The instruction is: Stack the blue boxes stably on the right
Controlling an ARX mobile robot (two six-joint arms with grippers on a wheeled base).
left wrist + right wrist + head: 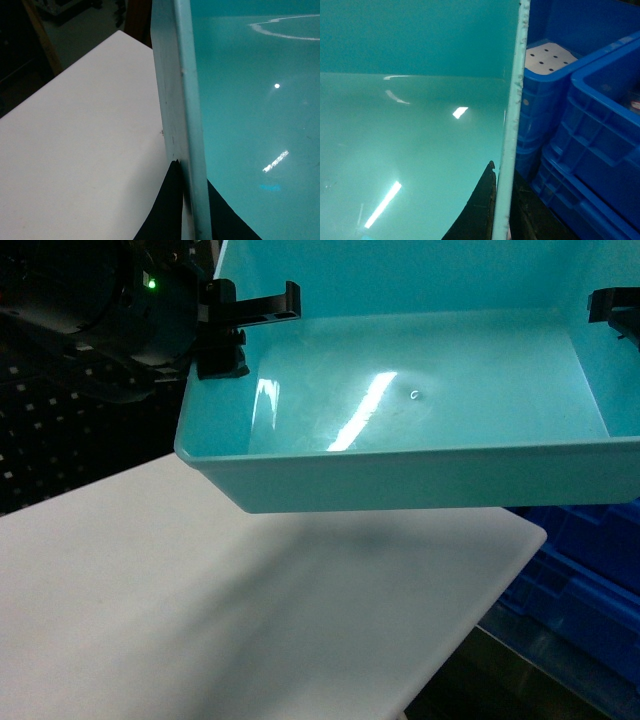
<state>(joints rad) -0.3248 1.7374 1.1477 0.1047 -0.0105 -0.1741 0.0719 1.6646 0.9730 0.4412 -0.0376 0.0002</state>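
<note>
One blue box, a light turquoise tub, hangs in the air above the white table, empty and open side up. My left gripper is shut on its left wall, one finger inside and one outside. In the left wrist view the wall runs straight between the black fingers of the left gripper. My right gripper is shut on the opposite wall. The right wrist view shows the blue box with its rim pinched in the right gripper.
Ribbed royal-blue crates stand stacked to the right of the table, below the tub's right end, and show in the head view past the table's right edge. The white tabletop spreads to the left. Dark surroundings lie behind.
</note>
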